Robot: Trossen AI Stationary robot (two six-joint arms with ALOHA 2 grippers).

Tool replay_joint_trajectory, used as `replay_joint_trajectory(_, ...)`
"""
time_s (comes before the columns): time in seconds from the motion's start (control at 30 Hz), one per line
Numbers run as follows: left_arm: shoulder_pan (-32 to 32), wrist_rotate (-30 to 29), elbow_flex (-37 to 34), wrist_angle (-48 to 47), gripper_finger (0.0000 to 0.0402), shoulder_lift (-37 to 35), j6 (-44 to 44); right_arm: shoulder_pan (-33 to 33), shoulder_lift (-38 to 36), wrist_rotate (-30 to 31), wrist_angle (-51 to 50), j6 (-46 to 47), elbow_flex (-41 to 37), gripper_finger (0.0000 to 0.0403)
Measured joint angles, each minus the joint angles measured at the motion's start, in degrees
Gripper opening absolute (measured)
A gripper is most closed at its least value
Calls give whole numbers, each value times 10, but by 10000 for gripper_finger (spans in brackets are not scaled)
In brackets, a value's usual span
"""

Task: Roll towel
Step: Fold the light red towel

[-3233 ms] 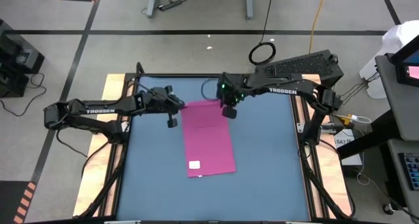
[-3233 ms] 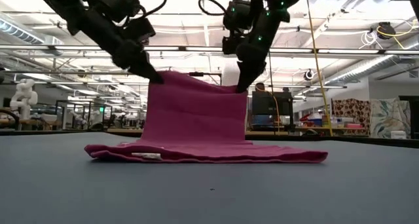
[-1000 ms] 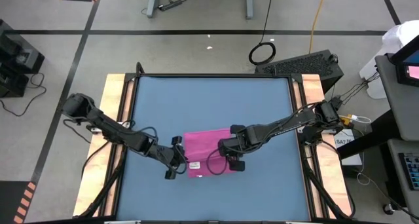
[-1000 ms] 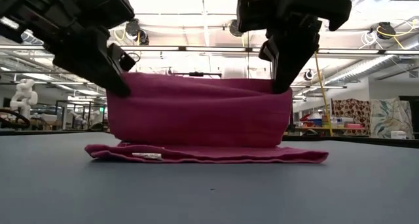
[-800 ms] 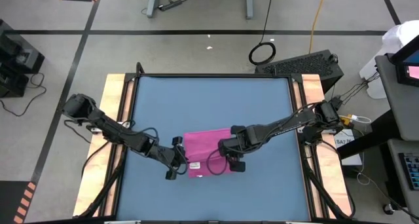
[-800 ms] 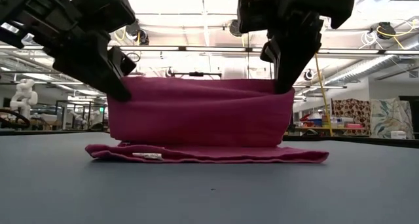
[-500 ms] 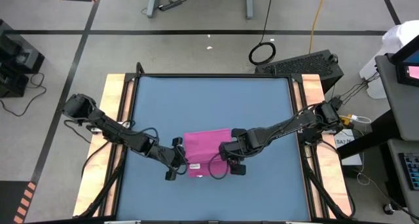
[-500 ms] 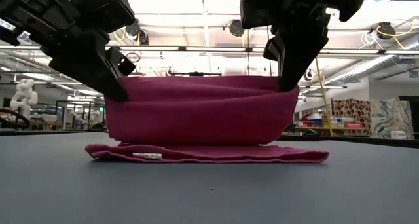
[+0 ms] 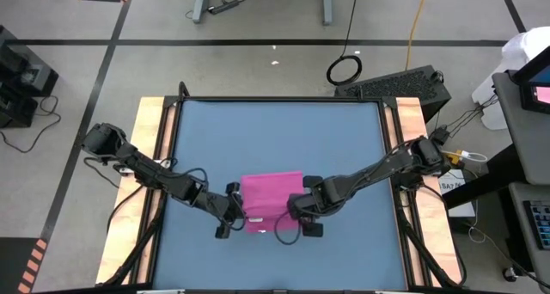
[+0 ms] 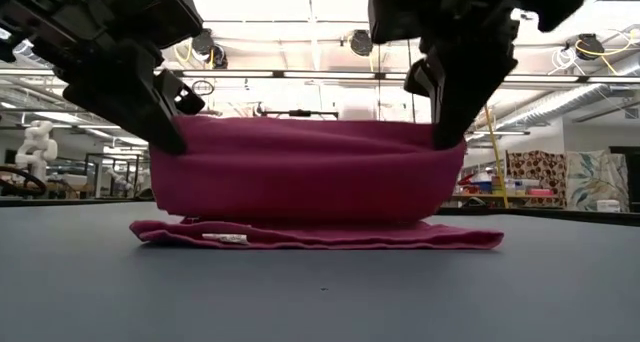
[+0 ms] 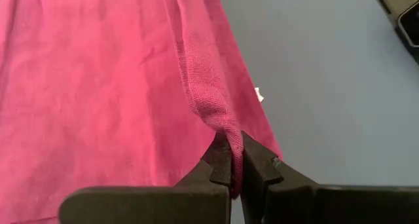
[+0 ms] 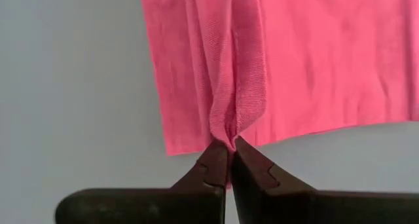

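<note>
The magenta towel (image 9: 271, 195) lies near the middle of the blue table, toward its near edge. Its lower layer (image 10: 320, 235), with a white tag (image 10: 222, 238), rests flat on the table. Its other part (image 10: 310, 172) is lifted and hangs like a curtain between my two grippers. My left gripper (image 10: 172, 140) is shut on the raised edge at the towel's left side. My right gripper (image 10: 442, 137) is shut on it at the right side. Both wrist views show dark fingers closed on a pinched ridge of cloth. My left gripper pinches a gathered bit of the towel's raised edge (image 11: 224, 137) at its left corner between its two fingers, coming slanting down from the table's left. The cloth hangs below the fingers down to the layer on the table. My right gripper pinches a small gathered fold of the raised edge (image 12: 227, 136) at the right corner between its two fingers, pointing steeply down. The cloth hangs below it and sags slightly between the two grippers.
Bare blue tabletop (image 9: 275, 135) stretches from the towel to the far edge, with wooden rims (image 9: 150, 122) at both sides. Beyond the far right corner sit a black keyboard (image 9: 400, 83) and a cable loop (image 9: 344, 69).
My right gripper has gone toward the table's near edge and a little down, carrying the towel's right raised corner with it. The hanging part now looms wider in the low view. The lower layer has stayed flat in place.
</note>
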Motion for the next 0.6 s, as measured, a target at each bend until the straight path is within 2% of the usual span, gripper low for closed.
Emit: replay_joint_trajectory(0.6,-11,10,0,28,9,4,-9,12,13,-16,-3,8,0,4)
